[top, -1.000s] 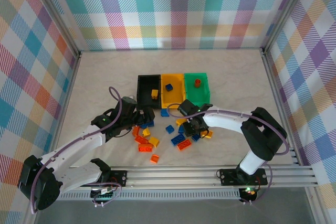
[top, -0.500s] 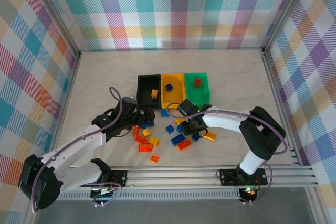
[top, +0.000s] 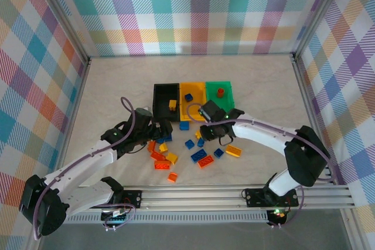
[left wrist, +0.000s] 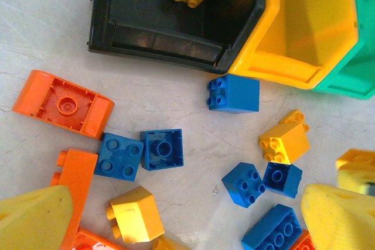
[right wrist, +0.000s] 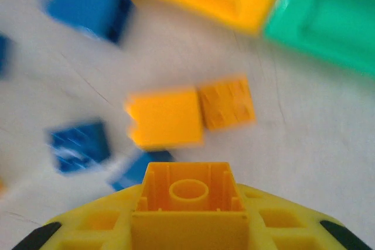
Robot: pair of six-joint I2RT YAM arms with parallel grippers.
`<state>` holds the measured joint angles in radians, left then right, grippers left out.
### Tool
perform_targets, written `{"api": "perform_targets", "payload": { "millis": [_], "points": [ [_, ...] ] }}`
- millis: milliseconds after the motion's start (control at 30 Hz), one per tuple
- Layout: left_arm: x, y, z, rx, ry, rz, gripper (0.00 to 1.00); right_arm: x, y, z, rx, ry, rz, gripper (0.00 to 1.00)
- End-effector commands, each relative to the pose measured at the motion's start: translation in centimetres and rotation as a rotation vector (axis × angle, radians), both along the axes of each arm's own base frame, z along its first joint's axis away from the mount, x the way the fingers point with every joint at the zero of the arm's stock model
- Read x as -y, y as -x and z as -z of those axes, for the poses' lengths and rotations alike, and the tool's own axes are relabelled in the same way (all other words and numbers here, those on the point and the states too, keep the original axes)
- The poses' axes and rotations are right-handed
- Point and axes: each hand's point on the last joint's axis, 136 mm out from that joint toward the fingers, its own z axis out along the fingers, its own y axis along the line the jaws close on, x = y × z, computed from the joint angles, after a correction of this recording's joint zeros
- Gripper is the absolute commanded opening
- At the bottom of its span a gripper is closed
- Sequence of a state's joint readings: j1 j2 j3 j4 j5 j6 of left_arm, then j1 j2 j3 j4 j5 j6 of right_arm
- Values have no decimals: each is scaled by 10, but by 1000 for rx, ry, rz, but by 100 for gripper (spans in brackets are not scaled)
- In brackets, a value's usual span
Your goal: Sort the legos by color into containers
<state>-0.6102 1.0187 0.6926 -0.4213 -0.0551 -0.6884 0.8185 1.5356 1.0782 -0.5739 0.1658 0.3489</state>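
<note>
A pale, stone-look table (top: 117,80) sits inside bright checked walls (top: 199,10). The right gripper (top: 211,132) pinches a yellow brick (right wrist: 187,194) — it has moved off the legos (top: 199,156) toward the bins (top: 193,84) just ahead. The left gripper (top: 159,129) stays spread wide over bricks.

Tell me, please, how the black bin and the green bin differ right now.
The black bin sits at the left end of the row, the green bin at the right end. The black bin holds a yellow brick; the green bin holds an orange-red brick. Both are open-topped and joined to the yellow bin between them.
</note>
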Motion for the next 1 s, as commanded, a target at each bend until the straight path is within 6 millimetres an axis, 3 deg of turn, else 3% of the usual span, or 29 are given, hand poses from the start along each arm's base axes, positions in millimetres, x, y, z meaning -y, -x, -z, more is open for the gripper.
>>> {"api": "perform_targets", "payload": {
  "millis": [0, 200, 400, 567, 700, 800, 967],
  "points": [
    [-12, 1, -7, 16, -19, -39, 100, -39, -22, -37, 41, -106, -61, 29],
    [-20, 8, -6, 11, -24, -58, 100, -110, -83, -55, 68, -181, -80, 29],
    [-24, 14, -5, 4, -31, -50, 100, -149, -127, -38, 51, -156, -71, 31],
    [-26, 16, 1, -12, -42, -44, 100, -160, -146, -23, 33, -139, -49, 36],
    [-26, 16, 1, -15, -42, -44, 100, -167, -150, -23, 29, -158, -48, 48],
    [-27, 15, 0, -11, -41, -45, 100, -168, -152, -32, 44, -180, -40, 56],
    [-24, 14, -3, -9, -33, -36, 100, -163, -151, -58, 95, -226, -16, 60]
  ]
}}
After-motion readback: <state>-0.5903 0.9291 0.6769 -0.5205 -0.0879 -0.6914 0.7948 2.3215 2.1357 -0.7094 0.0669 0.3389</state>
